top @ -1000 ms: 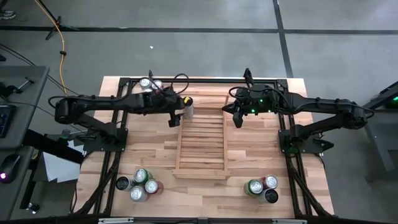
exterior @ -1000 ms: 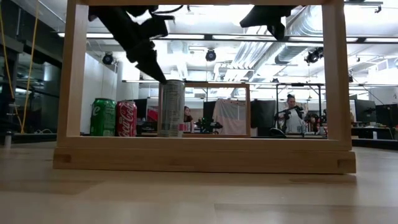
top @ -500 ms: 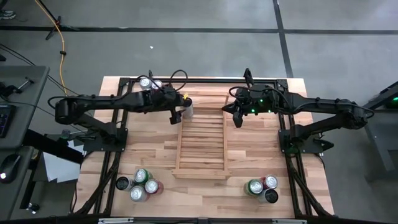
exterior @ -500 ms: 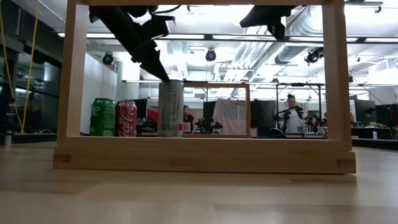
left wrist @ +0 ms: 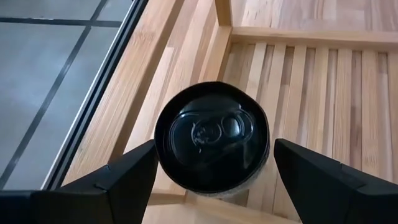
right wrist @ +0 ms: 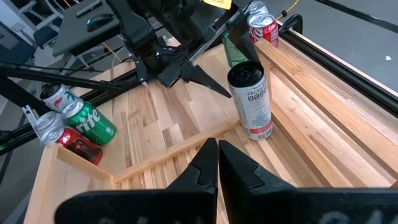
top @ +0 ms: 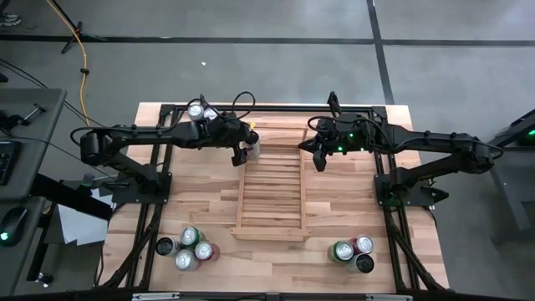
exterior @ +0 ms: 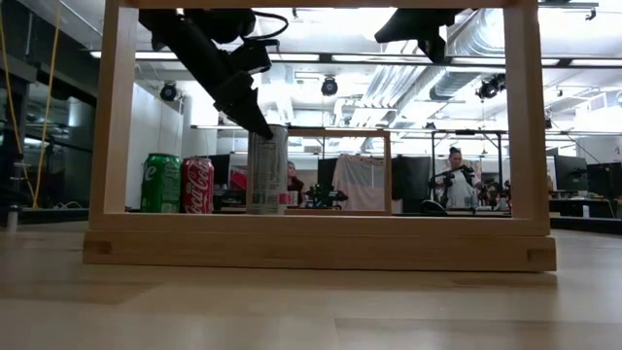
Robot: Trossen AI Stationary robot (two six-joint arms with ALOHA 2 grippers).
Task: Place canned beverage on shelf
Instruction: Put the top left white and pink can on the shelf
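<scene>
A silver canned beverage (top: 253, 146) with a black top (left wrist: 212, 134) stands upright at the far left corner of the light-wood slatted shelf (top: 272, 196). My left gripper (left wrist: 216, 144) is open and slants down over it. One finger (left wrist: 124, 180) stands on each side of the can's top, with a narrow gap on each side. In the low view its fingertips (exterior: 260, 124) are level with the can's rim. My right gripper (top: 318, 163) hangs shut above the shelf's far right side, holding nothing.
Two cans (top: 201, 111) stand at the table's far left; in the low view they show as green (exterior: 160, 183) and red (exterior: 197, 185). Can clusters sit near left (top: 191, 248) and near right (top: 354, 252). Black frame rails (top: 276, 108) border the table.
My left gripper has moved toward the table's right edge and a little down. It has closed in on the can until its open fingers straddle the can's top. The can has stayed where it was.
</scene>
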